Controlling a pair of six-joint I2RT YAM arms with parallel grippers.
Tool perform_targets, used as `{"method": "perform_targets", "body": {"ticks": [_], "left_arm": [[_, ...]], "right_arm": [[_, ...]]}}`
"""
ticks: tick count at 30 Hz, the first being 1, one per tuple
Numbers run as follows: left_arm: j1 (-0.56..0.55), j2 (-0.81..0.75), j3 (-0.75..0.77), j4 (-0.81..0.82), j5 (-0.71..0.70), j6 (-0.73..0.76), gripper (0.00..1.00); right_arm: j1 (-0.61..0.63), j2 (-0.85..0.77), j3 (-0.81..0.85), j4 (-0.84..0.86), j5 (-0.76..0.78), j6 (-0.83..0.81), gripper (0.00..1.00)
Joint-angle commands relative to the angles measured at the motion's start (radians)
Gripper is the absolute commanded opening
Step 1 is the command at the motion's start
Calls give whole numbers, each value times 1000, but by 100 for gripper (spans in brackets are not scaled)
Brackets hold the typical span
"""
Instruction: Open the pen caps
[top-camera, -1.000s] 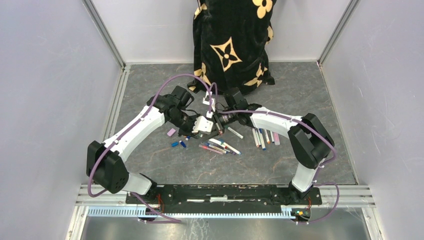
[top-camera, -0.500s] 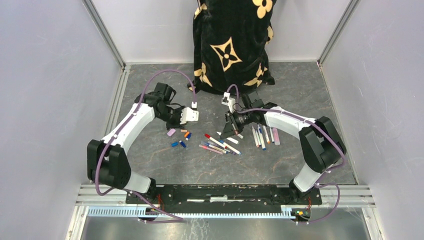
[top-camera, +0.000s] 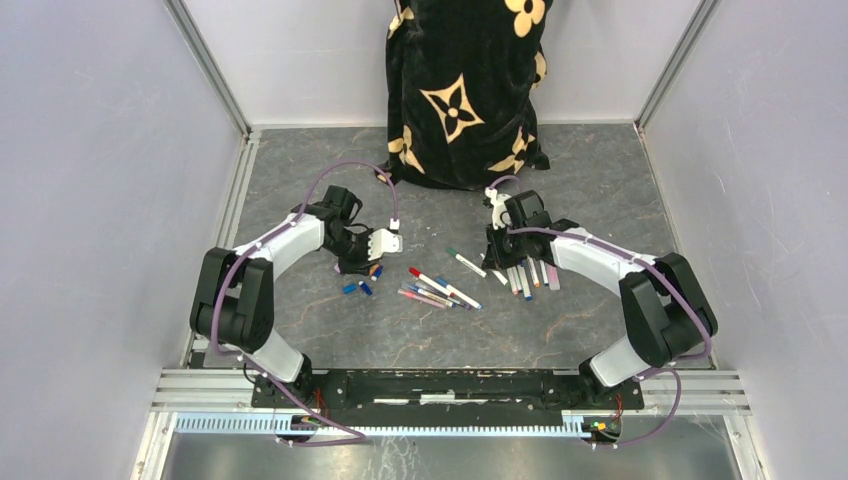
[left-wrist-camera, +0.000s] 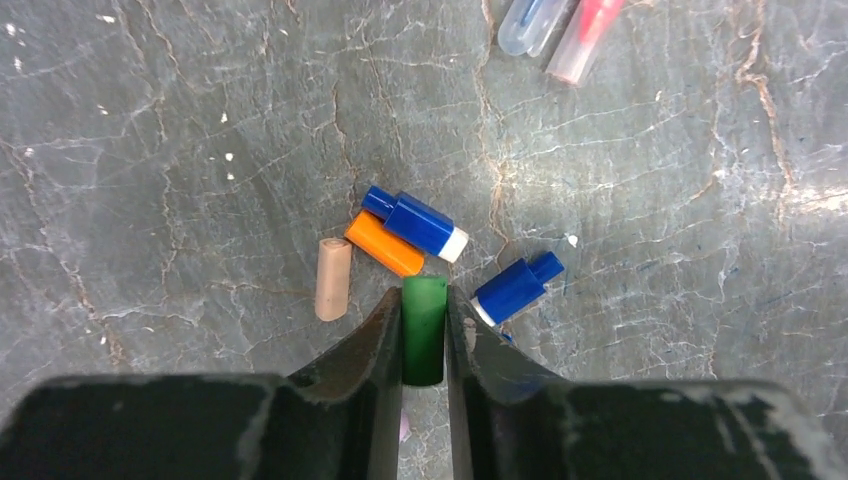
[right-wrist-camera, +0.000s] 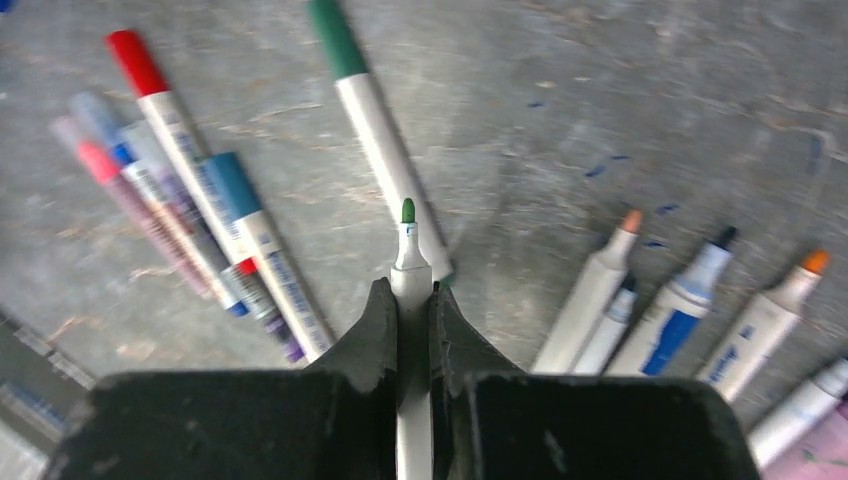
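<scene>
My left gripper (left-wrist-camera: 422, 292) is shut on a green pen cap (left-wrist-camera: 424, 335), low over the loose pen caps: an orange one (left-wrist-camera: 385, 243), two blue ones (left-wrist-camera: 418, 221) (left-wrist-camera: 516, 286) and a beige one (left-wrist-camera: 333, 278). In the top view it (top-camera: 365, 262) hangs over that pile. My right gripper (right-wrist-camera: 410, 287) is shut on a white pen with a bare green tip (right-wrist-camera: 408, 245), just left of the row of uncapped pens (right-wrist-camera: 600, 285) (top-camera: 530, 273). A green-capped pen (right-wrist-camera: 375, 130) lies ahead of it, and a red-capped one (right-wrist-camera: 160, 95) lies with other capped pens to the left.
A black cloth with tan flower prints (top-camera: 465, 90) stands at the back of the grey marbled table. A bunch of capped pens (top-camera: 435, 290) lies in the middle between the arms. Metal rails run along the table's left and near edges.
The two grippers, together at mid-table a second ago, have pulled apart. The left went down-left to the cap pile with the green cap; the right swung right to the uncapped row with the pen.
</scene>
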Motion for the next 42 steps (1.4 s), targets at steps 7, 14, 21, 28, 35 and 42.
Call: {"method": "perform_targets", "body": {"ticks": [7, 14, 21, 28, 35, 42], "left_arm": [[2, 21, 17, 73, 6, -120, 50], [3, -14, 119, -41, 56, -130, 63], [3, -65, 251, -151, 129, -143, 63], [3, -93, 302, -187, 138, -160, 64], [3, -94, 309, -189, 126, -162, 64], [5, -95, 311, -198, 125, -159, 64]], "right_arm": [[6, 2, -87, 138, 309, 78, 0], [8, 22, -132, 177, 310, 89, 28], [27, 13, -180, 177, 371, 98, 37], [29, -44, -233, 148, 465, 69, 25], [25, -87, -252, 115, 518, 48, 22], [7, -114, -232, 76, 543, 33, 22]]}}
